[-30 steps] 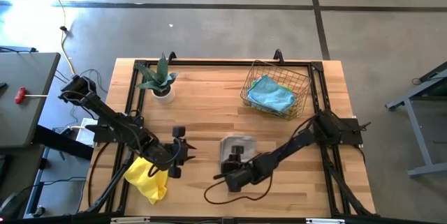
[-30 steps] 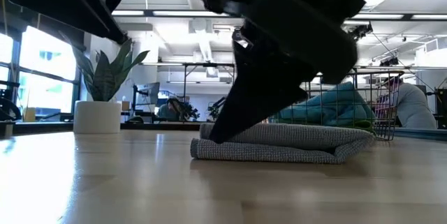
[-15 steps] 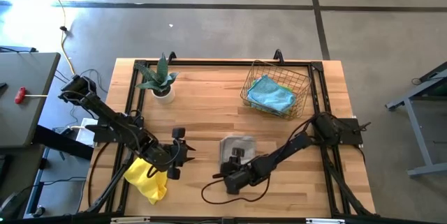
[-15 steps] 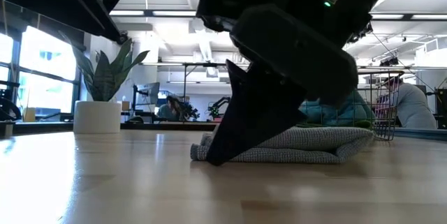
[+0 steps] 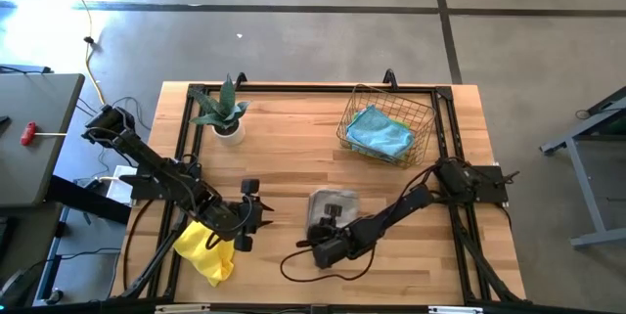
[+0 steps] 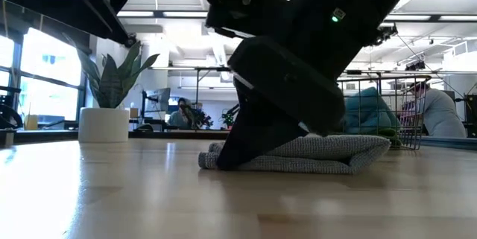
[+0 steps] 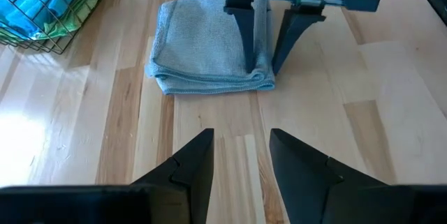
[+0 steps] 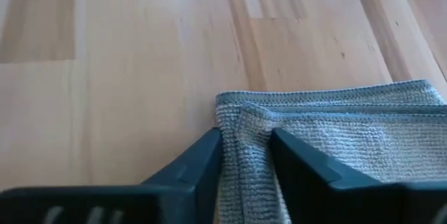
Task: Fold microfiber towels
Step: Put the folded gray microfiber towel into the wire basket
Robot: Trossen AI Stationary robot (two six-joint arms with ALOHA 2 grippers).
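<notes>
Grey towel folded on the surface, right gripper fingers pinching its near edge, left gripper beside it, fingers apart, empty, yellow towel under left arm.

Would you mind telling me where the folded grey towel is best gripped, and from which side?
Judging from its pose, the grey towel is best pinched at the open-layered edge facing the left gripper, coming in from above with the fingers angled down at the table. The stacked layers there give fingers something to close on. The right gripper already straddles that edge with one finger on each side.
</notes>
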